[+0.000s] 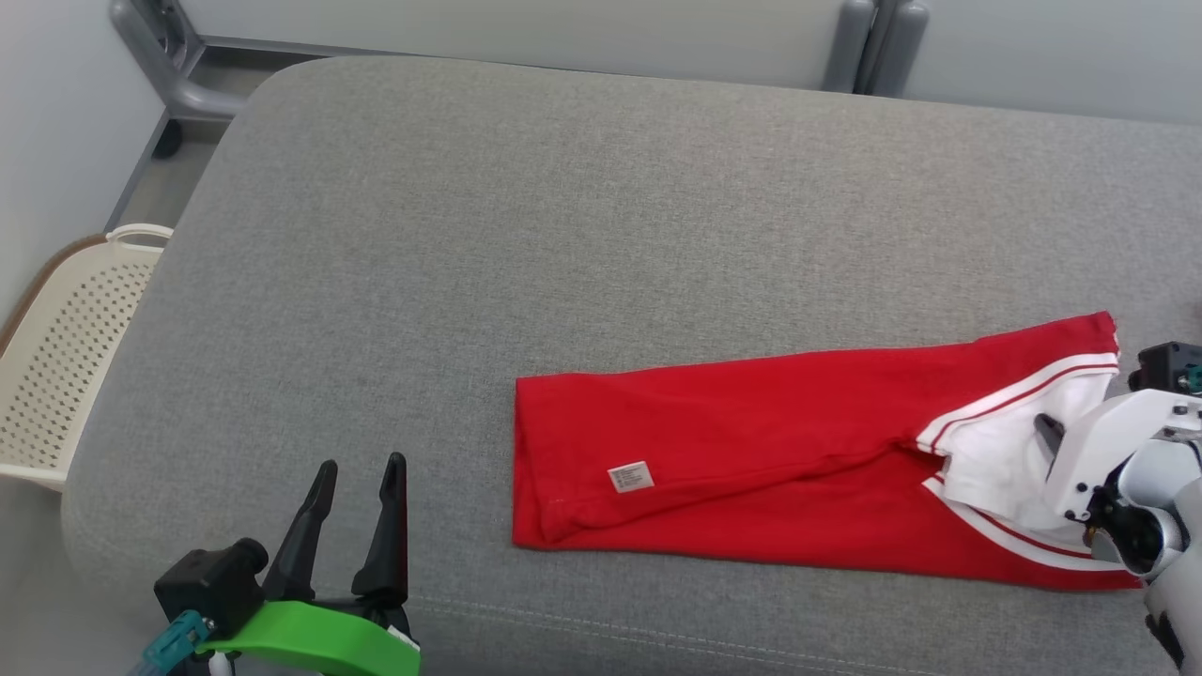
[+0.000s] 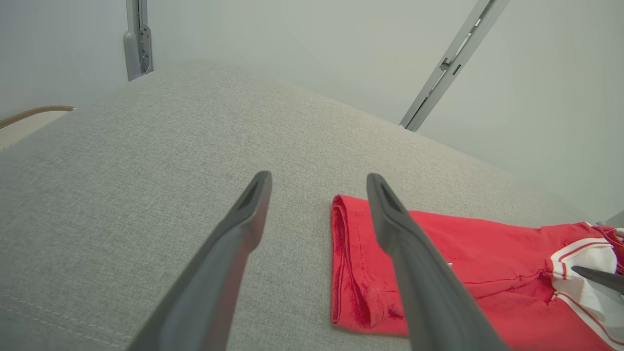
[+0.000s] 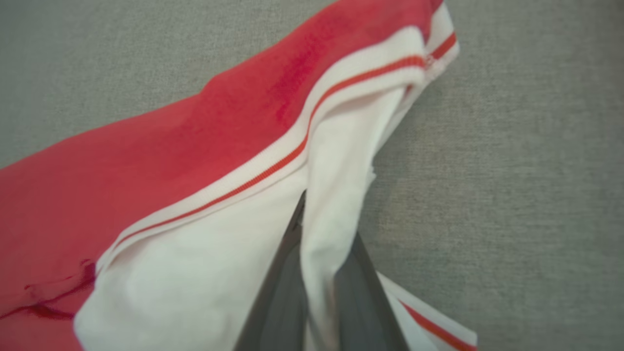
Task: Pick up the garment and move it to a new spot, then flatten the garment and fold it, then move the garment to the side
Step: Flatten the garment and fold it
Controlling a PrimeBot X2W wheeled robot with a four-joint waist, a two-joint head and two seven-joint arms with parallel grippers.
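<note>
Head view: note garment flat on cushion, near right, left gripper wide and empty; left wrist view: line up on hem; right wrist view: keep right gripper pinched on white fold, lift slowly.

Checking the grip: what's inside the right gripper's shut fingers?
A white fold of the red garment is pinched in the right gripper; how deep it reaches is hidden.

A broad grey woven-fabric padded surface with rounded far corners spreads across the scene under even, soft light. Pale plain walls stand behind it. A grey metal frame rises at far left, and twin grey posts at the back, right of centre. A cream perforated plastic basket sits low at left.
</note>
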